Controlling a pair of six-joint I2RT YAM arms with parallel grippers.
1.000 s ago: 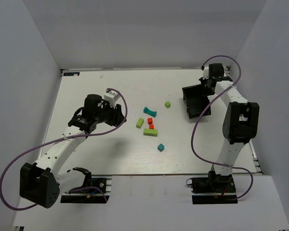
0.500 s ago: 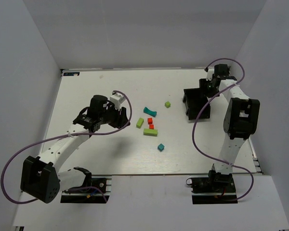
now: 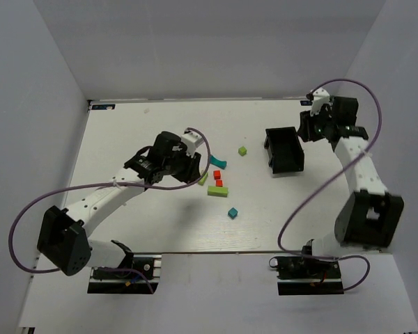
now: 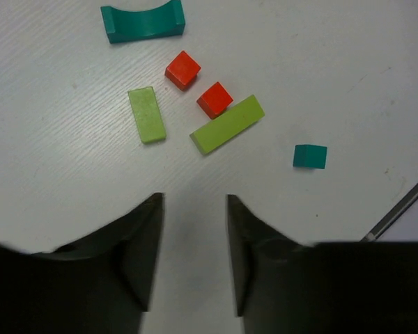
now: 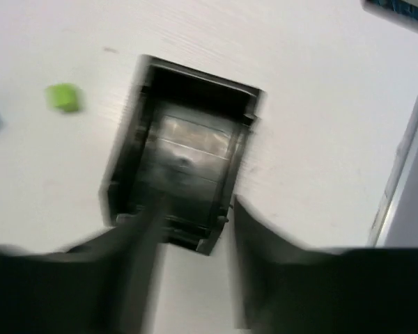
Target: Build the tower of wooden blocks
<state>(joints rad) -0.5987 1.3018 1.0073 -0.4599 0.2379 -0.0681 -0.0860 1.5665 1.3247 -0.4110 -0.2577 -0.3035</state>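
The wooden blocks lie loose and flat on the table, none stacked. In the left wrist view I see a teal arch point(image 4: 143, 21), two red cubes point(image 4: 182, 69) point(image 4: 214, 99), a short lime block point(image 4: 147, 115), a long lime block point(image 4: 227, 124) and a teal cube point(image 4: 310, 156). My left gripper point(image 4: 194, 209) is open and empty, just short of the lime blocks. From above it point(image 3: 195, 170) sits beside the cluster point(image 3: 217, 184). A lone lime cube point(image 3: 242, 150) lies further back. My right gripper point(image 5: 195, 209) is open and empty, just right of the far end of the black bin point(image 5: 181, 167).
The black bin point(image 3: 284, 150) stands at the right of the table, open side up, with nothing visible inside. The right arm's purple cable point(image 3: 313, 188) loops over the table's right side. White walls enclose the table on three sides.
My left gripper has moved right, up to the block cluster. My right arm has swung out to the right, its gripper now just right of the bin's far end. The right wrist view is motion-blurred.
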